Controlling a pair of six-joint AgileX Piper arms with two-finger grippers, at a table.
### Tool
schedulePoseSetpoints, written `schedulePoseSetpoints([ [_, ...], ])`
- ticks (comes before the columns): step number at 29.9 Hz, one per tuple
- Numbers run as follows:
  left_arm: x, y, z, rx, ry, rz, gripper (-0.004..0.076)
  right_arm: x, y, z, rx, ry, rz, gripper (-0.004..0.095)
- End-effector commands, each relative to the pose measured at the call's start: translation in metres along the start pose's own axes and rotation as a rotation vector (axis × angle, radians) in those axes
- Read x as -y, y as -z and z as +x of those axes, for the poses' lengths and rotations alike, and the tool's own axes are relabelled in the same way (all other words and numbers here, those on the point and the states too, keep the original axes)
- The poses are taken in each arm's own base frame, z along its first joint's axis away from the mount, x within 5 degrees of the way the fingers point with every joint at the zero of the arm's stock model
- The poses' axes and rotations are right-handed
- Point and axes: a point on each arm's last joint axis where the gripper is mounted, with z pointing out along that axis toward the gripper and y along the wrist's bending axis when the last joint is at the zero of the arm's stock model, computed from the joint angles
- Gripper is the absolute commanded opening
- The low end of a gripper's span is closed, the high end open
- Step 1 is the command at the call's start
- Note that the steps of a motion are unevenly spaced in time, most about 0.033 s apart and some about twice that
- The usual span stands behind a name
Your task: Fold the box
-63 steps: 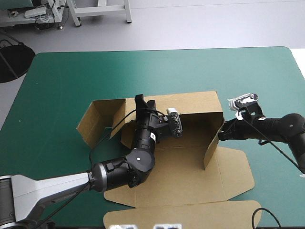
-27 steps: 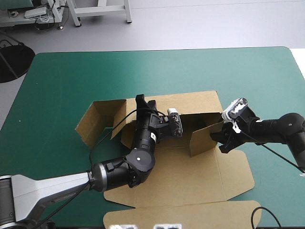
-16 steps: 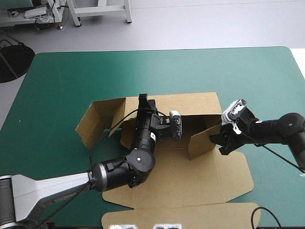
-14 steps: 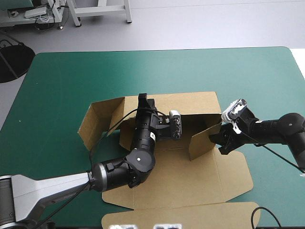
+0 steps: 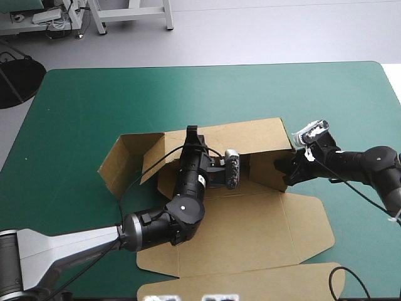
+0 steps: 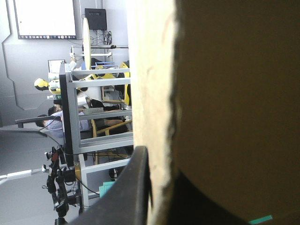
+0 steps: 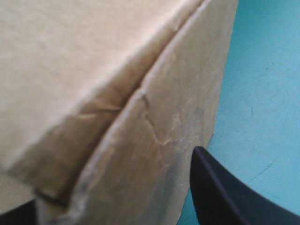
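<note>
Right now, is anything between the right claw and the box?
Nothing visible. The right claw is at the right wall of the box, board lying between its black fingers; only teal-green cover shows beside it.

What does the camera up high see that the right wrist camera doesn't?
Only the high view shows the whole brown cardboard box, front flaps flat, far wall raised, with the left gripper on that wall. Only the right wrist view shows the board's creases up close. Both show brown board, the teal-green table cover and the right gripper at the box's right wall.
</note>
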Motion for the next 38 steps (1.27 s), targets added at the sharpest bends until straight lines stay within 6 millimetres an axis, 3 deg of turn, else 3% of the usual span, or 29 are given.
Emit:
schedulePoseSetpoints([
  [1,-0.018,0.008,-0.004,0.061,0.080,-0.048,-0.0009,0.003,0.001,-0.011,0.061,-0.024,0.005,0.0440],
  [4,-0.019,0.008,-0.004,0.066,0.100,-0.060,-0.0009,0.006,-0.002,-0.009,0.055,-0.030,0.017,0.0258],
  [7,-0.021,0.009,-0.005,0.080,0.089,-0.085,-0.0009,0.007,-0.002,-0.010,0.059,0.002,0.024,-0.0001],
  [18,-0.024,0.009,-0.005,0.082,0.068,-0.114,0.0004,0.005,-0.002,-0.010,0.061,-0.004,0.005,-0.0001],
  [21,-0.024,0.009,-0.005,0.082,0.068,-0.114,0.0092,0.005,-0.002,-0.009,0.050,0.007,0.003,-0.0001],
  [26,-0.024,0.009,-0.005,0.081,0.068,-0.114,0.0382,0.005,-0.002,-0.008,0.040,0.009,0.005,-0.0001],
  [28,-0.024,0.009,-0.005,0.084,0.062,-0.120,0.0452,0.005,-0.002,-0.008,0.040,0.009,0.005,-0.0001],
  [38,-0.026,0.028,-0.028,0.229,0.118,-0.179,0.0462,0.006,-0.002,-0.007,0.031,-0.028,0.014,0.0000],
])
